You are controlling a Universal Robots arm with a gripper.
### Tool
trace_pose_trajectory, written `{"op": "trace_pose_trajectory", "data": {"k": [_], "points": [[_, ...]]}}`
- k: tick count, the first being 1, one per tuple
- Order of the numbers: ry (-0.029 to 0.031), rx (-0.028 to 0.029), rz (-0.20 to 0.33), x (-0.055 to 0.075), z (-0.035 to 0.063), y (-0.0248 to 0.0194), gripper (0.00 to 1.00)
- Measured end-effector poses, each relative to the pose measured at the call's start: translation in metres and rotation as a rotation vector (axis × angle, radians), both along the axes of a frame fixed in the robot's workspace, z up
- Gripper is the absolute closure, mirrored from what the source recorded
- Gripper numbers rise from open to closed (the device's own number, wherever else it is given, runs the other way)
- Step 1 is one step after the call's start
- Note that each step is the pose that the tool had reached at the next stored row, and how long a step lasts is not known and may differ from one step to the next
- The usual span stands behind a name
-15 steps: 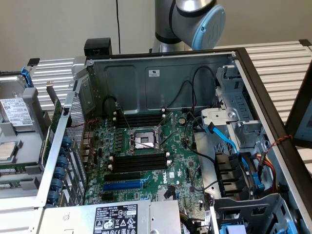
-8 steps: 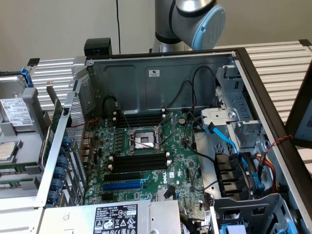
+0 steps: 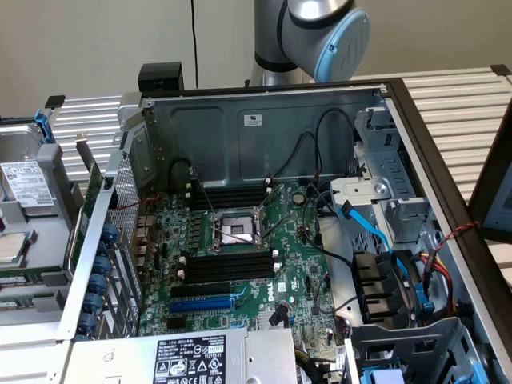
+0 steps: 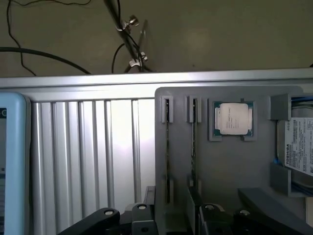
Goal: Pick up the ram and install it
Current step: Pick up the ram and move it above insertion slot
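Observation:
Two ram sticks stand on edge in a grey holder tray, seen as thin strips: one ram near the tray's edge and a second ram beside it. My gripper hovers over this tray, open, with its dark fingertips on either side of the first stick and nothing between them. How high it hangs above the stick I cannot tell. In the exterior view the open computer case shows empty black memory slots beside the processor socket.
A processor chip and a hard drive also sit in the holder tray. A ribbed metal table top lies beside it. The case holds a blue expansion slot, loose black cables and blue cables. The arm rises behind the case.

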State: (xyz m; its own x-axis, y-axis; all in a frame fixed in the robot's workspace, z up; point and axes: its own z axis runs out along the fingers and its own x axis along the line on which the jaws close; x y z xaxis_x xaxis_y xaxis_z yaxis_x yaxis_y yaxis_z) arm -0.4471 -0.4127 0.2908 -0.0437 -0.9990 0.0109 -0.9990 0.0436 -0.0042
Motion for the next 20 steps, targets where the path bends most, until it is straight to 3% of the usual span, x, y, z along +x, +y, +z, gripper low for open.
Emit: {"op": "trace_pose_trajectory", "data": {"k": [20], "points": [[-0.0012, -0.0001, -0.005, -0.001, -0.0363, 0.0, 0.61]]}}
